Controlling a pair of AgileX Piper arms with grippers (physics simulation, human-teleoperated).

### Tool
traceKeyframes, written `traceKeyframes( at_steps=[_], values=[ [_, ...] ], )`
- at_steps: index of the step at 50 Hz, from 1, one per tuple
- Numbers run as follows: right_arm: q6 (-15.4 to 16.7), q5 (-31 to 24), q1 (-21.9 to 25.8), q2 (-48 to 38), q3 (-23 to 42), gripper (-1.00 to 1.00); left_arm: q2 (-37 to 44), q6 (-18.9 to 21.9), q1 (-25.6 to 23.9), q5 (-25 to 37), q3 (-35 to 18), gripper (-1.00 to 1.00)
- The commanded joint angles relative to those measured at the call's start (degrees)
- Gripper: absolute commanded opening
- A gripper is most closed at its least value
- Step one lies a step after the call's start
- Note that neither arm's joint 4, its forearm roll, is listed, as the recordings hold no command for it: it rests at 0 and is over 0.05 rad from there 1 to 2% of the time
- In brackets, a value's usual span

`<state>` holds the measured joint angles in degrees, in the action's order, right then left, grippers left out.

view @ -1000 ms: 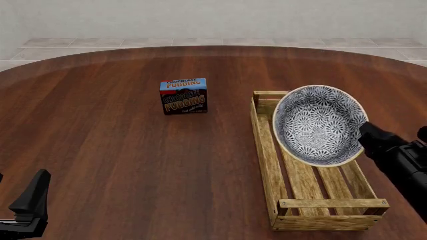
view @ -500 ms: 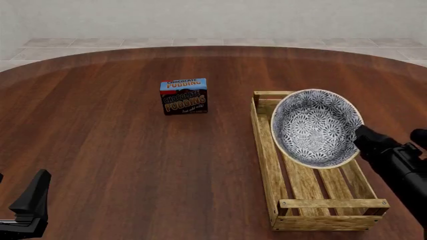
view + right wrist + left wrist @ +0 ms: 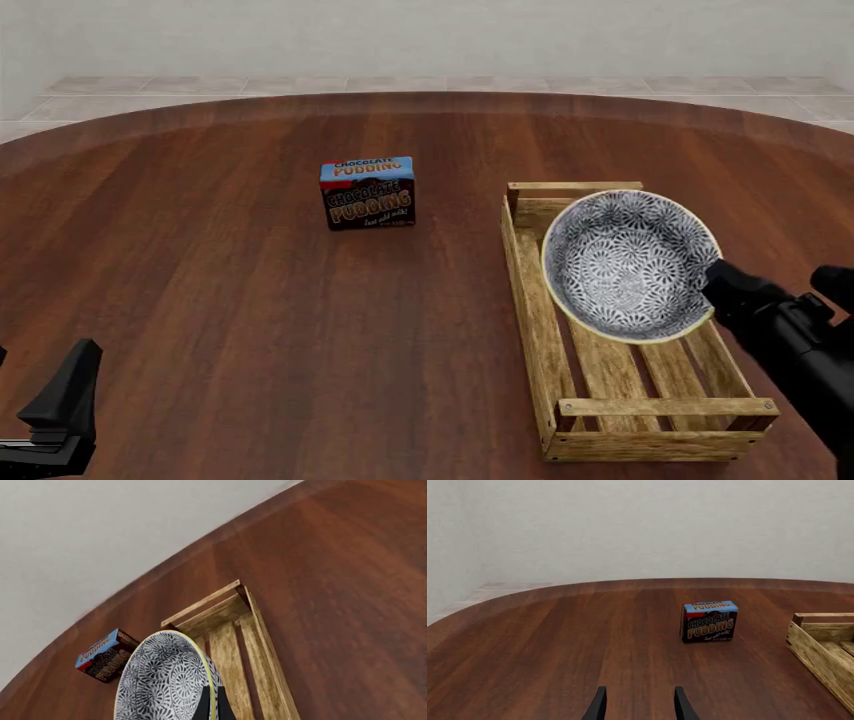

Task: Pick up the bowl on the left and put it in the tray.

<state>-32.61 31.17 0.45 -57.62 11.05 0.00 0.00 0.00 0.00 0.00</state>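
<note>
Over the tray point(image 3: 541, 330) — right gripper point(image 3: 717, 280) pinching the rim of the tilted bowl point(image 3: 625, 265). Placing step; next, lower and level it, then let go. Left gripper point(image 3: 638, 706) parted, idle.

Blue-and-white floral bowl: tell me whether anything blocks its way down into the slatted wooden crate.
Nothing visible does. The blue-and-white floral ceramic bowl, gripped by the right gripper, hangs tilted over the slatted wooden crate's bare slats.

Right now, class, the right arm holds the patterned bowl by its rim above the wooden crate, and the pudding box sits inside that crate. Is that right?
Not quite. The pudding box stands on the table, outside and left of the crate, as the front view shows. The rest holds: the bowl is held over the crate.
</note>
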Motion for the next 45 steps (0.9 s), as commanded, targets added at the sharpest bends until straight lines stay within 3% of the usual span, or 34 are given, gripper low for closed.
traceKeyframes(
  at_steps=[1,19,26,27,30,45],
  values=[
    [-1.0,1.5,0.0,-1.2,-0.4,-1.00,0.0,0.0,0.0,0.0,0.0,1.00],
    [-1.4,0.5,0.0,-0.5,-0.6,-1.00,0.0,0.0,0.0,0.0,0.0,1.00],
    [-2.5,0.8,0.1,-1.0,-0.8,-1.00,0.0,0.0,0.0,0.0,0.0,1.00],
    [-4.9,2.6,0.7,-3.1,-1.5,-1.00,0.0,0.0,0.0,0.0,0.0,1.00],
    [-3.3,1.9,0.2,-2.4,-1.2,-1.00,0.0,0.0,0.0,0.0,0.0,1.00],
    [-4.2,2.8,0.2,-3.5,-1.4,-1.00,0.0,0.0,0.0,0.0,0.0,1.00]
  ],
)
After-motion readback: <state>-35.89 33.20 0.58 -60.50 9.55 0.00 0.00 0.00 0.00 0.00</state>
